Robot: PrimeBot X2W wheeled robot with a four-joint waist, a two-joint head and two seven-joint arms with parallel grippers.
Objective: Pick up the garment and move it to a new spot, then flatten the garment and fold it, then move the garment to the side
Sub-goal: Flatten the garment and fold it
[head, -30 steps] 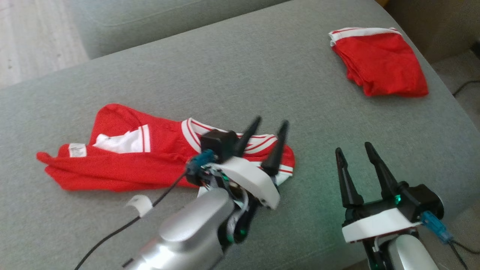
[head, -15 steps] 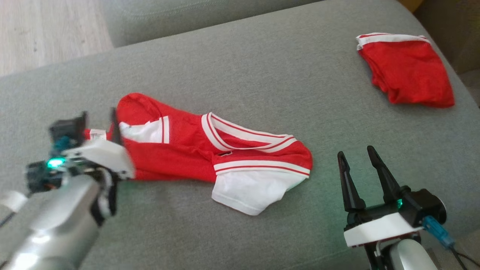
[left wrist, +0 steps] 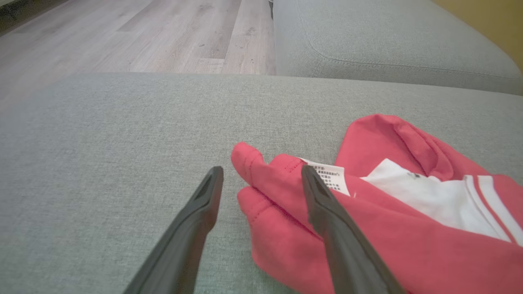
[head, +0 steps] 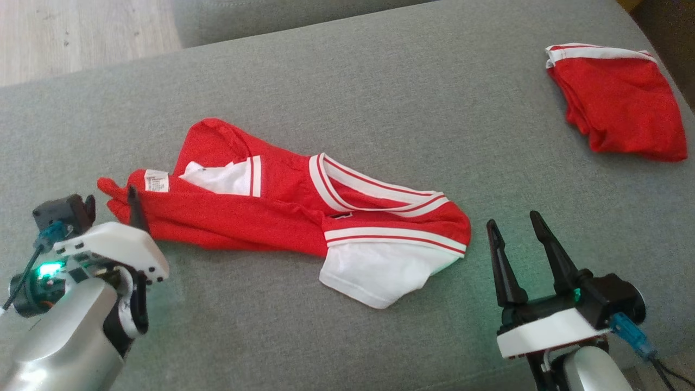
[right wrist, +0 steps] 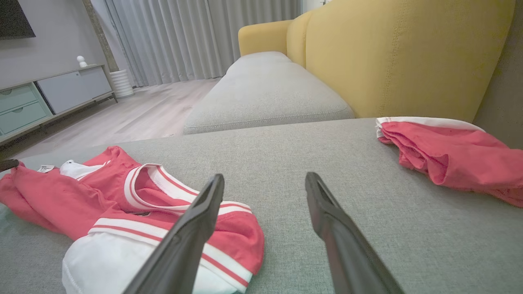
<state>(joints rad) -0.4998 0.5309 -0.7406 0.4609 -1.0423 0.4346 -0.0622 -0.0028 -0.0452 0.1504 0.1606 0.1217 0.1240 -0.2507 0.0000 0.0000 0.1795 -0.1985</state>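
Far L first: wood floor (head: 81, 27) at the top corner, then my left gripper (head: 111, 194) low at the L edge of the head view, jaws spread wide, holding nothing. On the L wrist cam, one finger is over bare grey cushion (head: 380, 81). The other lies across red cloth right by the care label (left wrist: 333, 179). Can't tell if that finger touches the fabric or sits just above it. The bunched L end of the garment (head: 255, 217) pokes into the gap btw my fingers.

Moving R: the garment is a red jersey w/ white trim, crumpled & stretched sideways across the middle of the cushion. It's not flat and not folded. A white lining patch (head: 217, 179) shows just R of the label. Next comes the striped V-collar (head: 324, 182), gaping toward the back of the seat. Then a red-and-white band, and a white sleeve (head: 374, 274) spilling toward me at the R end.

Further R: my right gripper (head: 512, 218) at lower R, fingers pointing up the view, jaws apart, empty. It's over bare cushion just R of the sleeve, clear of it. The R wrist cam looks across the seat w/ the jersey off to its L.

Far R, top corner: a second red piece (head: 619, 103) w/ a white band, loosely folded. It lies well apart from the jersey, near the cushion's edge. On the R wrist cam a yellow backrest (right wrist: 388, 53) rises behind it
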